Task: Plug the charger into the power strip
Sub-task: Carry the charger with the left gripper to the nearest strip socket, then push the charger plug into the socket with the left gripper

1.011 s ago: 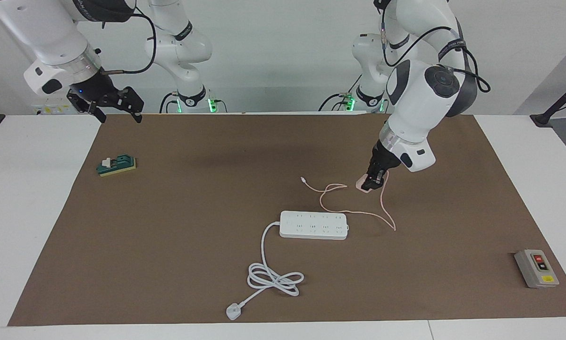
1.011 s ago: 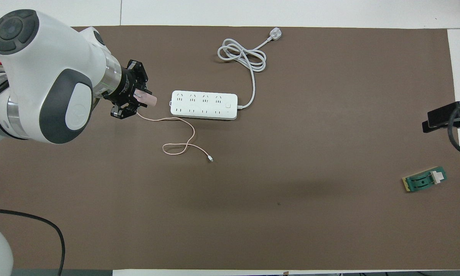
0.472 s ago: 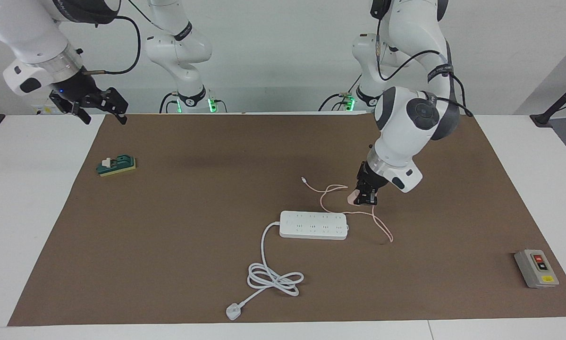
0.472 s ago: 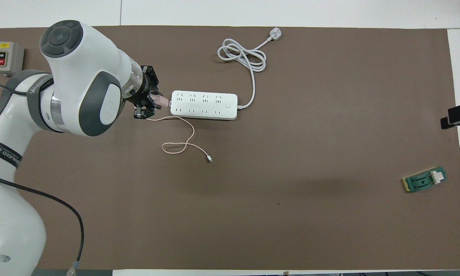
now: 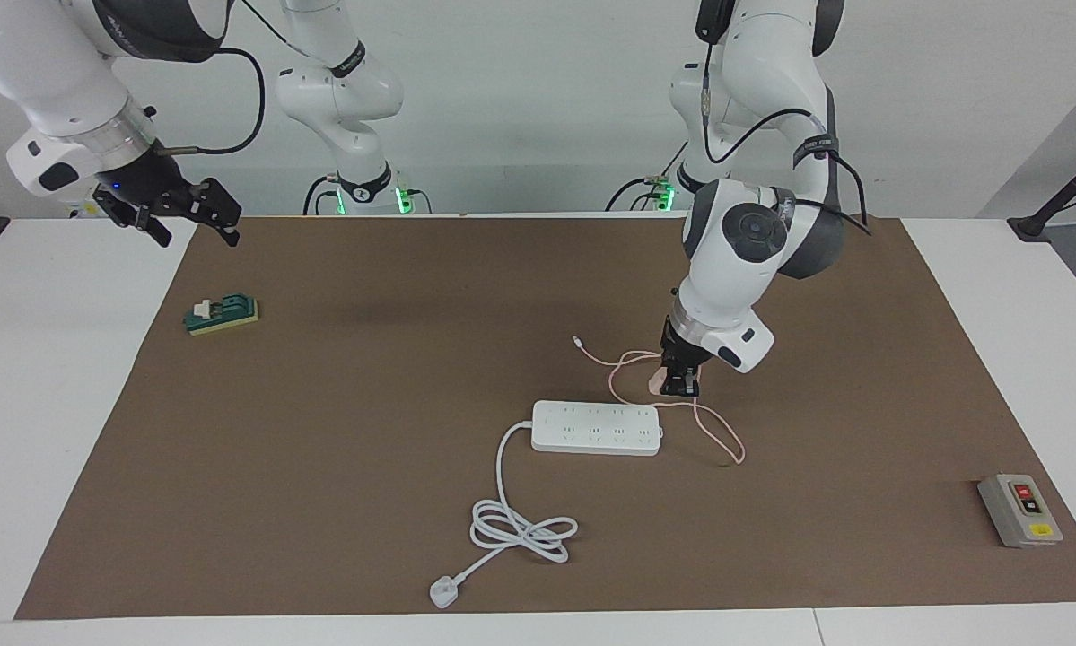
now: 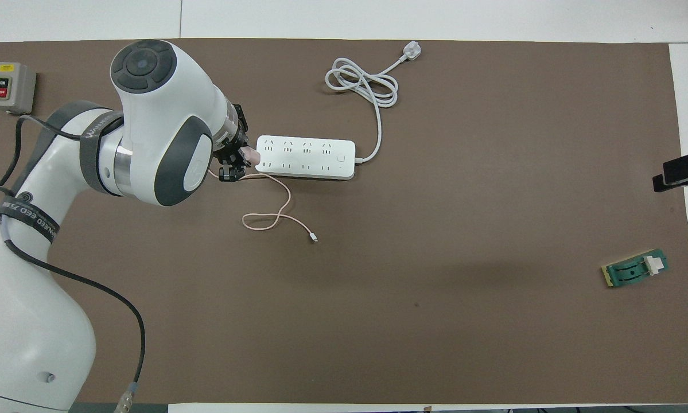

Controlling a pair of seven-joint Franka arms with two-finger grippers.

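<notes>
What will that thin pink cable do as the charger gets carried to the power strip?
Probably trail limply: the pink cable lies in loose loops on the mat. It looks light, so it likely won't tug the charger held in the left claw. It might drag across the power strip.

My white table point(image 5: 53, 377) carries a brown mat point(image 5: 340, 467), on which lie the power strip point(image 5: 597, 428) with its coiled cord point(image 5: 520, 529), a grey switch box point(image 5: 1019, 510), and a green block point(image 5: 222, 315)
</notes>
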